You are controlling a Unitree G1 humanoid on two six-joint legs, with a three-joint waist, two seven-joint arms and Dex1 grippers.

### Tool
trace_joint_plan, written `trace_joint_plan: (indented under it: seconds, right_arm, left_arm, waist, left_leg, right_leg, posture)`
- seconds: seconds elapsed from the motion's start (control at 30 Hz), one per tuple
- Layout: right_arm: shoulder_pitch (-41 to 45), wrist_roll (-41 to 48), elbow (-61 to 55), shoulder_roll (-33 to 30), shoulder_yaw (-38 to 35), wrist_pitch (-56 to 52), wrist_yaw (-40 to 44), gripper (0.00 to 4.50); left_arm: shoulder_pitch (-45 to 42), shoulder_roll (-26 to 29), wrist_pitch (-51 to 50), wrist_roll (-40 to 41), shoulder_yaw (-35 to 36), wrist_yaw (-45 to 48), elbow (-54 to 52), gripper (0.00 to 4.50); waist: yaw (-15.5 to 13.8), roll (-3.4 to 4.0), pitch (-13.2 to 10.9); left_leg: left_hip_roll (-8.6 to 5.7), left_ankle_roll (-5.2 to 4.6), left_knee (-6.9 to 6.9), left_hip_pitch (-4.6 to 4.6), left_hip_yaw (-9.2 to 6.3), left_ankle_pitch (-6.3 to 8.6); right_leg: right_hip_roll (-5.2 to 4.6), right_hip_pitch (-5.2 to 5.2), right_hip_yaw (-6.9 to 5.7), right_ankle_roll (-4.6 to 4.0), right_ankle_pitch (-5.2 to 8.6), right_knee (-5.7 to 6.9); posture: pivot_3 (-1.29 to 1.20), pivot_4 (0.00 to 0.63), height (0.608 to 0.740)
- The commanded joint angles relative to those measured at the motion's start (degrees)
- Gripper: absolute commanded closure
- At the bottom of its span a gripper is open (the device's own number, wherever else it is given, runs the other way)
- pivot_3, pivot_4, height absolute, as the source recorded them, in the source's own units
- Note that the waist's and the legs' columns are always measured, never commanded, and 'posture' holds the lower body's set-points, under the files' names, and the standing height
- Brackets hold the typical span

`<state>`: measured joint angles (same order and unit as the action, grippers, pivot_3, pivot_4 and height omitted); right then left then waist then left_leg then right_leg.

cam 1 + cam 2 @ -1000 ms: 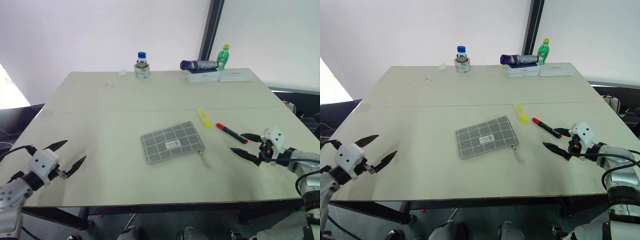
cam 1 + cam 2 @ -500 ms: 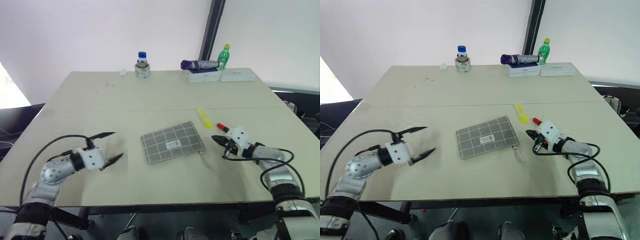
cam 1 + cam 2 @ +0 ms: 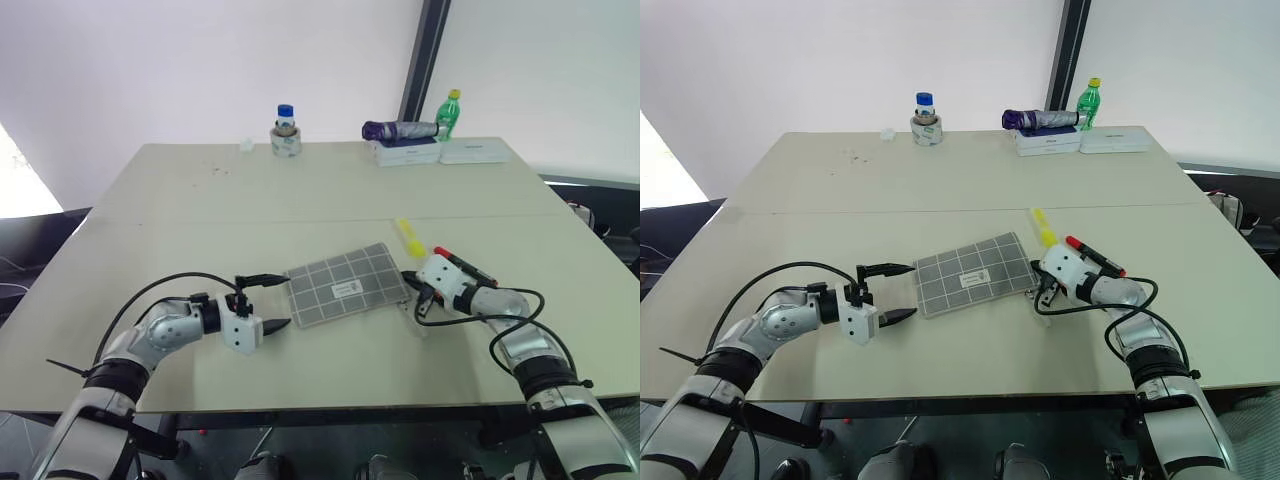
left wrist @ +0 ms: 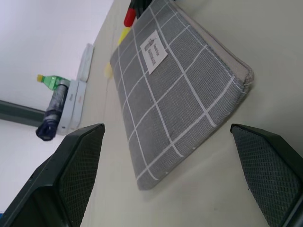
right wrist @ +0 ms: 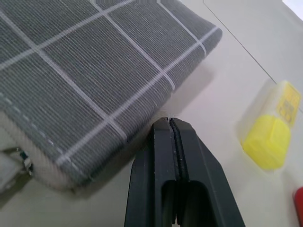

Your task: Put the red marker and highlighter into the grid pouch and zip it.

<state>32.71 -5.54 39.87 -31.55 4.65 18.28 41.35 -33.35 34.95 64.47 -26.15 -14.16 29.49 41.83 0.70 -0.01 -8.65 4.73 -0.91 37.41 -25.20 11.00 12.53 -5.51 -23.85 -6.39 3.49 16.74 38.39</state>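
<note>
Pouch [image 3: 345, 284] lies flat mid-desk; left gripper [image 3: 268, 301] is spread wide at its left corner, right gripper [image 5: 169, 128] is pinched closed, empty, at its right edge.

The right tool [image 3: 418, 296] and its white housing cover the near end of the red marker [image 3: 468, 267] and the grid pouch's [image 3: 346, 283] right corner, but the zipper pull there shows in the right wrist view. In the right wrist view the highlighter [image 5: 271, 130] is partly cut by the edge, and the marker is a red sliver at the corner. The pouch's white label [image 4: 155, 51] carries print too small to read. At the counter's [image 3: 300, 200] far edge, the lettering on the white boxes [image 3: 440, 150] is illegible (the dark bundle on top stays unidentifiable).
</note>
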Motion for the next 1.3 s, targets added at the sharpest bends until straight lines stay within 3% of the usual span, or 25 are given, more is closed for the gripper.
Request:
trace_joint_plan:
  seconds: [0.03,0.4,0.6,0.77,0.9,1.0,1.13,1.3]
  right_arm:
    - [0.5,-0.2,-1.5,1.1,1.1,0.8,0.1,4.47]
    - [3.5,-2.9,-0.2,3.7,4.3,2.4,-0.6,4.47]
    - [3.8,-3.0,0.8,3.3,4.6,3.1,-0.5,4.47]
    - [3.5,-2.9,0.8,2.8,4.4,3.5,-0.2,4.50]
    - [3.8,-2.5,0.9,2.7,4.0,3.2,0.2,4.50]
    - [4.2,0.7,0.4,2.5,2.4,0.2,3.1,4.50]
    - [4.3,3.7,-1.2,0.9,0.2,-2.4,5.7,3.18]
    - [2.4,11.9,-8.0,0.2,-5.2,-11.4,8.1,0.52]
  left_arm:
    - [-0.6,0.1,0.8,-4.3,-3.1,-2.6,2.6,0.00]
    - [-3.5,-1.2,1.5,-9.8,-7.5,-9.2,5.1,0.00]
    - [-3.7,-1.8,1.8,-7.5,-8.9,-8.6,6.4,0.00]
    - [-3.1,-1.2,2.1,-6.8,-9.2,-8.9,6.3,2.20]
    - [-2.9,-1.0,2.1,-5.6,-9.4,-8.5,6.3,4.39]
    - [-2.2,-1.1,1.6,-2.6,-8.9,-7.3,5.9,4.48]
    - [-1.2,-0.8,0.4,0.8,-7.9,-6.3,4.8,4.50]
    - [2.1,-0.8,-3.6,8.6,-4.9,-4.2,0.9,4.50]
  waist:
    - [0.0,0.00,0.0]
    - [-0.1,0.00,0.0]
    - [-0.1,0.01,0.0]
    - [0.0,0.01,0.0]
    - [0.1,0.06,0.0]
    - [0.1,0.07,0.0]
    - [0.2,0.07,0.0]
    - [0.4,0.08,0.0]
  left_leg:
    - [0.01,0.00,0.00,0.05,-0.02,0.00]
    - [0.07,-0.26,-0.19,0.73,-0.02,0.17]
    - [0.04,-0.23,-0.17,0.73,-0.01,0.15]
    - [0.04,-0.18,-0.17,0.73,0.00,0.12]
    - [0.05,-0.22,-0.20,0.75,0.00,0.15]
    - [0.05,-0.22,-0.20,0.75,0.01,0.15]
    - [0.06,-0.23,-0.20,0.75,0.01,0.16]
    - [0.07,-0.27,-0.28,0.74,0.02,0.18]
  right_leg:
    - [0.00,0.05,0.00,0.00,0.00,0.00]
    - [-0.06,0.63,0.02,0.01,0.02,-0.04]
    - [-0.08,0.65,0.02,0.01,0.02,-0.04]
    - [-0.09,0.63,0.02,0.01,0.02,-0.04]
    - [-0.08,0.63,0.03,0.01,0.02,-0.04]
    - [-0.08,0.63,0.05,0.02,0.02,-0.05]
    - [-0.08,0.62,0.05,0.02,0.03,-0.05]
    - [-0.10,0.56,0.08,0.02,0.03,-0.07]
  posture:
    - [0.00,0.150,0.740]
    - [0.00,0.150,0.740]
    - [0.00,0.150,0.740]
    - [0.00,0.150,0.740]
    - [0.00,0.150,0.740]
    - [0.00,0.150,0.740]
    - [0.00,0.150,0.740]
    - [0.00,0.150,0.740]
